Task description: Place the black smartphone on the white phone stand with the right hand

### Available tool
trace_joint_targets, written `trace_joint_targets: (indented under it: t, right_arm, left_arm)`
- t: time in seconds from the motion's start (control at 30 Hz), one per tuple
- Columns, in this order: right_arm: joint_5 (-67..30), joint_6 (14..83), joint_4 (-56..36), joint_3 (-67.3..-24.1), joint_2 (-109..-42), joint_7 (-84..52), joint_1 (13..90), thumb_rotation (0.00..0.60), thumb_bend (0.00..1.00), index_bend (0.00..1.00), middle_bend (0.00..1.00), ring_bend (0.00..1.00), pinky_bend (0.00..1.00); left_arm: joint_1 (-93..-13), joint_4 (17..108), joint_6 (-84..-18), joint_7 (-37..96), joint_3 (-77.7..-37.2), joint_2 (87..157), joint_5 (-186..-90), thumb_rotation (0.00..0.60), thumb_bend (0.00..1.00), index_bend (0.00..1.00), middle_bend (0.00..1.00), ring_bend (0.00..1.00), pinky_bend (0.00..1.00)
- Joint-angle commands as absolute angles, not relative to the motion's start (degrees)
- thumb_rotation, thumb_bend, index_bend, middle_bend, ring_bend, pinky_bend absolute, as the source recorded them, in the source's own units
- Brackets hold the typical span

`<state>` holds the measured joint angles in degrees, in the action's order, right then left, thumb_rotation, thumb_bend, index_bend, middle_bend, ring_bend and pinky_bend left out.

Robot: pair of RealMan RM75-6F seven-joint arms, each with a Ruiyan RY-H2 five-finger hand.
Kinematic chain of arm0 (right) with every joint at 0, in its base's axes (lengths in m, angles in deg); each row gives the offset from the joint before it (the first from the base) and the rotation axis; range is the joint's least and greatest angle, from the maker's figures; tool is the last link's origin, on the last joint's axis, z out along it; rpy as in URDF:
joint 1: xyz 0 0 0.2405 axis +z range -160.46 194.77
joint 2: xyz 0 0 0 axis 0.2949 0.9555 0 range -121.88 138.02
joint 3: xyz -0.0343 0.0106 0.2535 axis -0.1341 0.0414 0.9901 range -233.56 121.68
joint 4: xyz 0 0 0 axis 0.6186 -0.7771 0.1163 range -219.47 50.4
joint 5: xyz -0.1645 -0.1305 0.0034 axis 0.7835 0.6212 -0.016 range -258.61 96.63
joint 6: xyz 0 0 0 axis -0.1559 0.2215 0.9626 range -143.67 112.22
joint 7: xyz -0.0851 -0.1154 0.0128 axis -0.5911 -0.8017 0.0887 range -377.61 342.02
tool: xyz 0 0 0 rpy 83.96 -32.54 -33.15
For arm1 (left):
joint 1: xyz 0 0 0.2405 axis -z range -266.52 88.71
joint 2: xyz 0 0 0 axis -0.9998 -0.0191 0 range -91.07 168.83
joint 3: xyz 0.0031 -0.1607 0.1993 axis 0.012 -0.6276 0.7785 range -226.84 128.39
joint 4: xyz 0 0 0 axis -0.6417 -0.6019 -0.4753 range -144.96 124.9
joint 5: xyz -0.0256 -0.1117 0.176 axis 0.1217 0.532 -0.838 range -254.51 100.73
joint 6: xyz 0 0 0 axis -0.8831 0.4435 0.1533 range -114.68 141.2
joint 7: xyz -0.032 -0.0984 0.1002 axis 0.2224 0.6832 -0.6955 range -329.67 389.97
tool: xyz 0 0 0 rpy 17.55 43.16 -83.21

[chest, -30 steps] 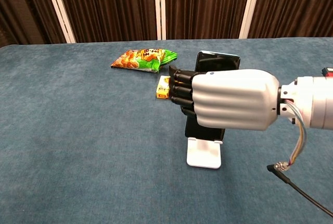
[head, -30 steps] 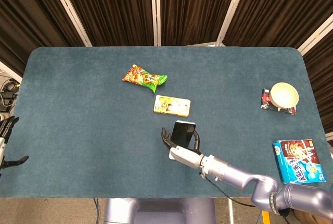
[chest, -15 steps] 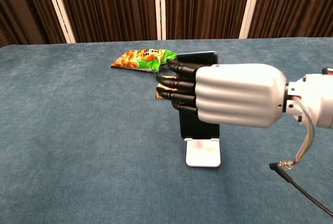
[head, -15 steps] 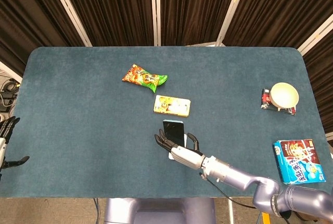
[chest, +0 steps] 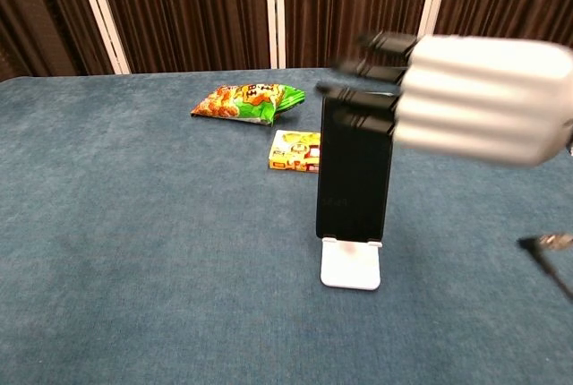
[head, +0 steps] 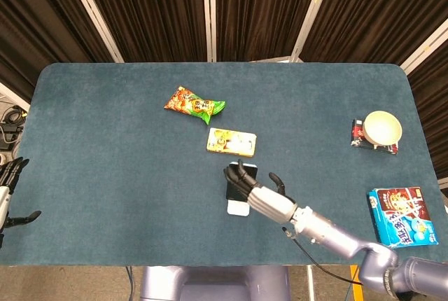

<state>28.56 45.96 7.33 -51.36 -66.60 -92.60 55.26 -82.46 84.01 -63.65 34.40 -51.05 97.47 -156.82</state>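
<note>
The robot's right hand hovers at the upper right of the chest view, blurred, its dark fingers extended and spread toward the top edge of the black smartphone. The fingers appear apart with nothing gripped, though the blur hides whether the lowest fingertips touch the phone. In the head view the same hand lies just right of the phone, with its silver forearm running off toward the lower right corner.

The black smartphone stands upright, leaning slightly back, its lower edge seated in the white phone stand, which rests on the blue tabletop near the front middle.

Just behind the phone lies a yellow snack box, and farther back a green and orange snack bag. Well to the right in the head view are a white bowl sitting on a dark packet, and a blue box near the front right edge.

The left hand sits at the far left edge, off the tabletop, fingers apart and holding nothing.
</note>
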Motion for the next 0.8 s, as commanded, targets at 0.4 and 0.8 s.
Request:
trace_joint_targets:
  t: [0.4, 0.8]
  right_arm:
    - [10.23, 64.19, 3.63, -49.13, -59.0, -46.66, 41.54, 0.6, 0.0, 0.0, 0.0, 0.0, 0.0]
    - [1.31, 65.0, 11.74, -54.69, -57.38, -27.81, 30.84, 0.6, 0.0, 0.0, 0.0, 0.0, 0.0]
  left_arm:
    - [-83.17, 84.61, -65.78, 34.25, -50.6, 97.43, -158.87, 0.6, 0.0, 0.0, 0.0, 0.0, 0.0]
    - [-84.44, 83.38, -70.16, 34.96, -49.67, 98.64, -163.62, 0.6, 0.0, 0.0, 0.0, 0.0, 0.0]
